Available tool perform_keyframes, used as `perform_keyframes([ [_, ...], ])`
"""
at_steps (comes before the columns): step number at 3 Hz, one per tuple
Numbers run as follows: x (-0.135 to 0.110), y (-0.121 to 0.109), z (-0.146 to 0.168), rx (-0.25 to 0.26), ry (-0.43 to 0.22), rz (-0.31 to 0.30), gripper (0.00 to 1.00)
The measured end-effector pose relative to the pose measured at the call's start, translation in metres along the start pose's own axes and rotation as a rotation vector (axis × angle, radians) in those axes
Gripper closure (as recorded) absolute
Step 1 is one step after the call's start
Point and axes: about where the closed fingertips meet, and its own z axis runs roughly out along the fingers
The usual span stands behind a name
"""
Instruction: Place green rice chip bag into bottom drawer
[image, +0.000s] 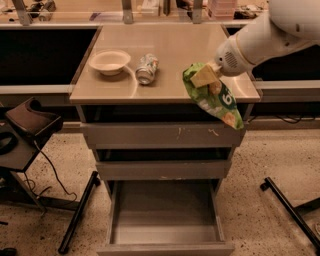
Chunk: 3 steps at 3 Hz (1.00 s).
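Presently, the green rice chip bag (218, 101) is clamped by 1 corner in the claw (204, 76), hung beyond the tabletop (170, 55) edge above the open bottom drawer (165, 212), and could be snagged on upper drawers (160, 136).

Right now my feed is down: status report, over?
Gripper shut on green rice chip bag, dangling past countertop front edge. Bottom drawer open, below-left of bag. Upper drawers between them; bowl, can sit on countertop.

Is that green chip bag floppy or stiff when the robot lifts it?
Probably floppy: the green rice chip bag droops below the gripper pinching its top over the table's front edge. Likely light, as one pinch holds it.
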Motion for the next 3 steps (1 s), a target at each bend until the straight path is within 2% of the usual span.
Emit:
perform_keyframes([
  [1, 0.035, 0.062, -0.011, -0.181, 0.044, -0.036, 1.0],
  [2, 0.035, 0.062, -0.011, -0.18, 0.044, -0.036, 1.0],
  [3, 0.053, 0.064, 0.013, -0.157, 0.037, -0.004, 1.0],
])
